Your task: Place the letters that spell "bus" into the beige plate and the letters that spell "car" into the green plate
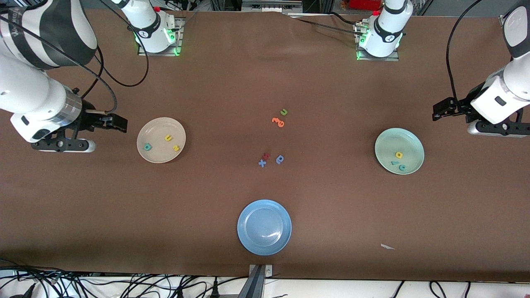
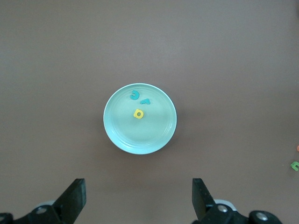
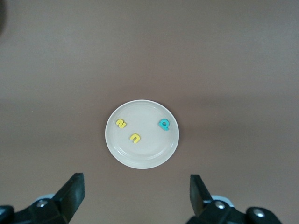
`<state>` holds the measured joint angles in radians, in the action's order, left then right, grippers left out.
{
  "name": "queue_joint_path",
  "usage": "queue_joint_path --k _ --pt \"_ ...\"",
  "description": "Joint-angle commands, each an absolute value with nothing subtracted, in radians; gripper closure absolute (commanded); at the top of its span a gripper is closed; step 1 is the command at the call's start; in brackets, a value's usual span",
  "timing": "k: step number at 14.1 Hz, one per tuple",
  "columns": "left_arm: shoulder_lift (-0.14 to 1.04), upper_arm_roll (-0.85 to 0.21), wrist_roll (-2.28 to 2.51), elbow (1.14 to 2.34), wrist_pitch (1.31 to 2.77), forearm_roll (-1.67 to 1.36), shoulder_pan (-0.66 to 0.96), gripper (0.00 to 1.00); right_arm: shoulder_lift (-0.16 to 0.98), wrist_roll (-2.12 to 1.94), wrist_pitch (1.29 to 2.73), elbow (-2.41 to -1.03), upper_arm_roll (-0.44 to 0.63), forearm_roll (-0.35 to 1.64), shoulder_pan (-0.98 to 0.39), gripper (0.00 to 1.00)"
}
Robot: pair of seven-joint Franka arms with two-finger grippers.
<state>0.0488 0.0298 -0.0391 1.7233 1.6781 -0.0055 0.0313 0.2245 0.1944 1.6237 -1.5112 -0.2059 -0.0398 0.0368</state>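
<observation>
In the beige plate point(image 1: 161, 140) lie the teal "b" point(image 1: 147, 146), the yellow "u" point(image 1: 168, 138) and the yellow "s" point(image 1: 176, 147), all flat and apart from one another. The "u" is farthest from the front camera; its open end turns away from that camera.

In the green plate point(image 1: 399, 150) lie the yellow "a" point(image 1: 398, 155), the small teal "r" point(image 1: 394, 163) and the teal "c" point(image 1: 402, 167). The "r" and "c" are just beside each other, nearer the front camera than the "a".

On the brown worktop point(image 1: 331, 207) between the plates lie a green "u" point(image 1: 283, 111), orange letters point(image 1: 278, 121), a blue "x" point(image 1: 262, 163) and a blue rounded letter point(image 1: 280, 159). A blue plate point(image 1: 264, 227) sits nearest the front camera.

The right pincer point(image 1: 120, 124) hangs beside the beige plate, fingers apart and empty. The left pincer point(image 1: 439, 111) hangs near the green plate, likewise spread and empty.
</observation>
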Motion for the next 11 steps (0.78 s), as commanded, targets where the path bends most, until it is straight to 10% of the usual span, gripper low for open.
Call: queue_joint_path --k 1,11 --pt "0.046 0.031 -0.037 1.721 1.667 -0.023 0.031 0.00 0.192 0.146 1.588 -1.489 -0.103 -0.006 -0.034 0.00" --pt "0.048 0.031 -0.037 1.721 1.671 -0.025 0.031 0.00 0.138 0.080 1.526 -1.445 0.051 0.028 -0.138 0.00"
